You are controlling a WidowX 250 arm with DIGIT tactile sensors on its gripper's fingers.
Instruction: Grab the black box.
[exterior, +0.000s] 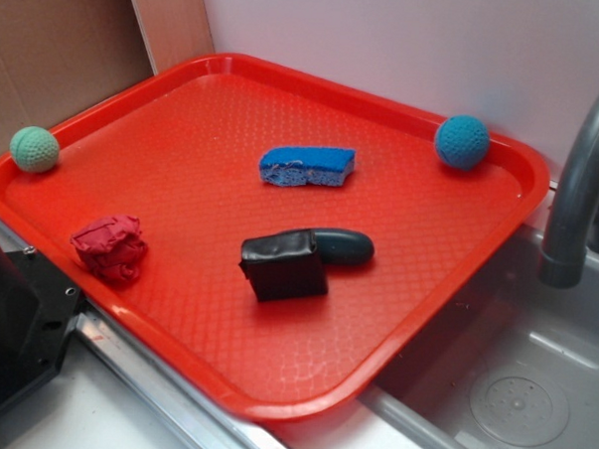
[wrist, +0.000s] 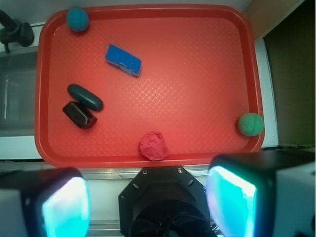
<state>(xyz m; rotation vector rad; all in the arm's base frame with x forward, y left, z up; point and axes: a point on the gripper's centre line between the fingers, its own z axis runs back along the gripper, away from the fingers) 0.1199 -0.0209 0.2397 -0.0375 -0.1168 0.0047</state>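
In the wrist view the two fingers [wrist: 148, 205] stand wide apart and grasp nothing, high above the near rim of the red textured plastic tray [exterior: 395, 318]. The small glossy black rectangular box [exterior: 284, 265] lies on the tray's front half, toward the sink side. The chief risk, as I judge it, sits right behind it: a dark grey-green elongated oval object [exterior: 340, 247] touches the box's far edge, so a descent aimed slightly long could clamp both together, or close on the oval one alone; the box's glossy, soft-edged faces may also slip if caught by a corner. Nearest on the other side is one crumpled red cloth lump [exterior: 110, 246], well apart from the box. Farther back lies one blue sponge [exterior: 307, 166], then two yarn balls: a green one [exterior: 34, 149] at the left rim and a teal-blue one [exterior: 461, 142] by the far right corner. One grey faucet [exterior: 580, 187] rises beyond the tray.
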